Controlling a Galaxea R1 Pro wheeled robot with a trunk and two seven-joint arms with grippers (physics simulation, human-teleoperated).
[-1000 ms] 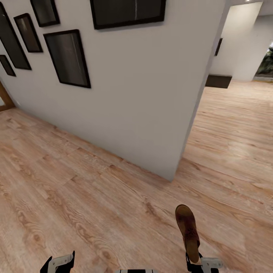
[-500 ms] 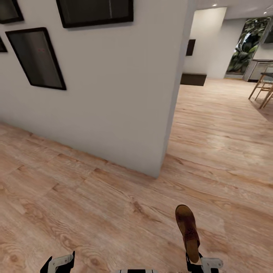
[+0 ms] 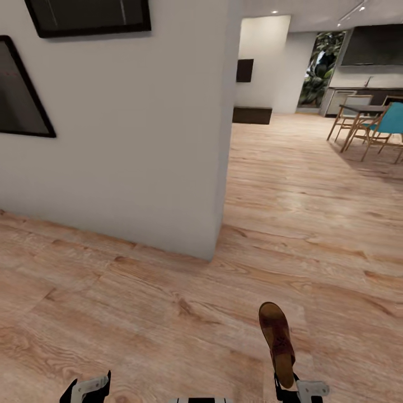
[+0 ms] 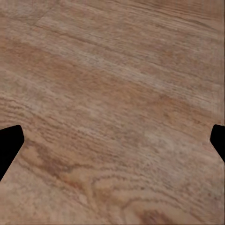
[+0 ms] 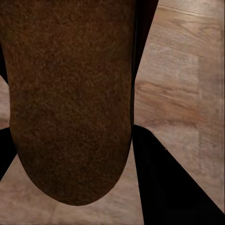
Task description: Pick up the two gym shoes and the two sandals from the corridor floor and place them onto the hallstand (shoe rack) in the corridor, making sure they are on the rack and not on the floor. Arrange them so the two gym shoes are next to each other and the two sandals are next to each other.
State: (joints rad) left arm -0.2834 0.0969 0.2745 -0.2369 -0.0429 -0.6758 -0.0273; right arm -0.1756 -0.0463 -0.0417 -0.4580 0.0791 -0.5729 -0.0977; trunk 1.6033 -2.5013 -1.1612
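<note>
A brown sandal [image 3: 277, 341] sticks up and forward from my right gripper [image 3: 291, 390], which is shut on its heel end, low in the head view. The right wrist view looks along the sandal's dark brown sole [image 5: 70, 93], with a black finger [image 5: 161, 180] beside it. My left gripper [image 3: 84, 390] hangs open over the light wood corridor floor [image 3: 140, 302]. In the left wrist view its gripper [image 4: 112, 143] has both fingertips far apart with bare planks between them. The gym shoes and the hallstand are out of view.
A white wall corner [image 3: 218, 168] stands close ahead on the left, with dark picture frames [image 3: 89, 17] on it. Open wood floor stretches ahead on the right towards a dark low cabinet [image 3: 252, 115] and a dining table with chairs [image 3: 364, 123].
The head view has swung to the right, so the wall slides left and the dining area comes into sight. The sandal stays in the right gripper and neither arm has moved.
</note>
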